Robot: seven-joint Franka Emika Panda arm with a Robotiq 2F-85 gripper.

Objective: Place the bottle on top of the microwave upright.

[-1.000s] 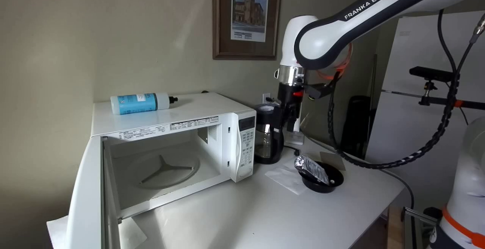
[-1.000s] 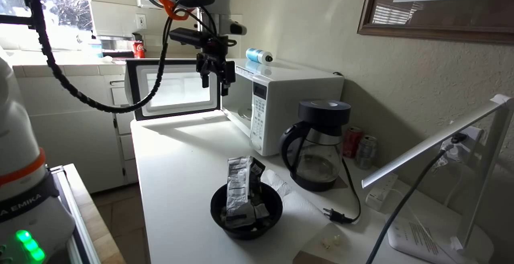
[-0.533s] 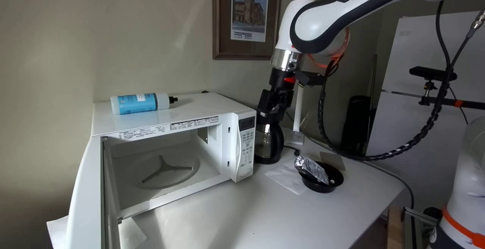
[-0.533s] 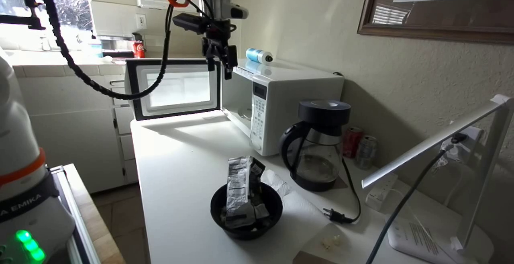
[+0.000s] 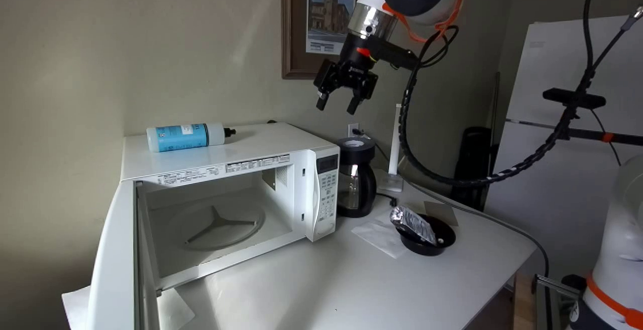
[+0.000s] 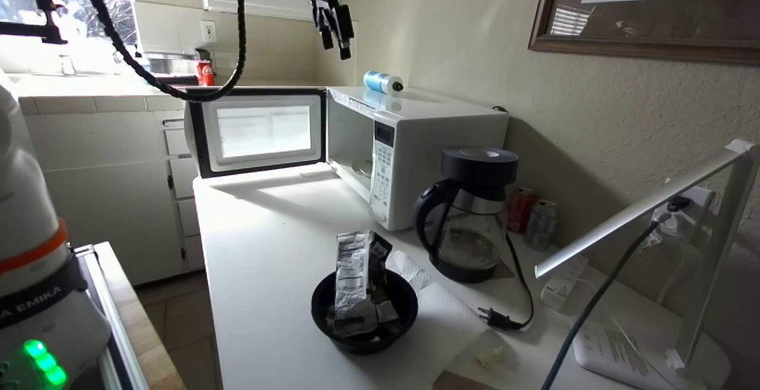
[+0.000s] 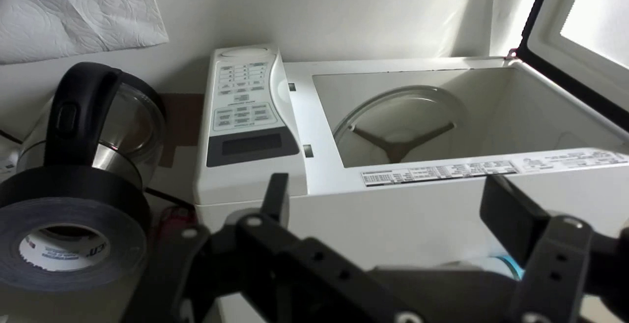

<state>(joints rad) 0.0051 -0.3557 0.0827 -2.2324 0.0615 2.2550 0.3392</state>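
wrist view shows my black two-fingered tool [image 7: 388, 202] with its fingers [image 7: 511, 215] spread apart over a wide gap, the large white boxy microwave [image 7: 373, 229] beyond them; its white door [image 7: 589, 47] is swung out, and a pale three-armed turntable support [image 7: 396, 150] sits inside the cavity [image 7: 516, 116]. in an exterior view the small clear plastic bottle [image 5: 183, 136] with a light blue label and whitish ends lies on its side on top of the microwave, its black nozzle [image 5: 230, 132] pointing toward the control panel [image 5: 326, 194] side. in both exterior views i hold the tool higher than the microwave's top, apart from the bottle. just beside the microwave stands a black-and-steel glass jug [image 6: 472, 238], a round grey roll of tape [image 7: 123, 244] on its lid [image 6: 478, 170]. farther along the white surface [image 6: 267, 253] sits a round black bowl [image 6: 363, 345] with a crumpled silver-and-black packet [image 6: 355, 283] leaning in it; a red can [image 6: 521, 207] and a silver can [image 6: 541, 225] stand near the jug.
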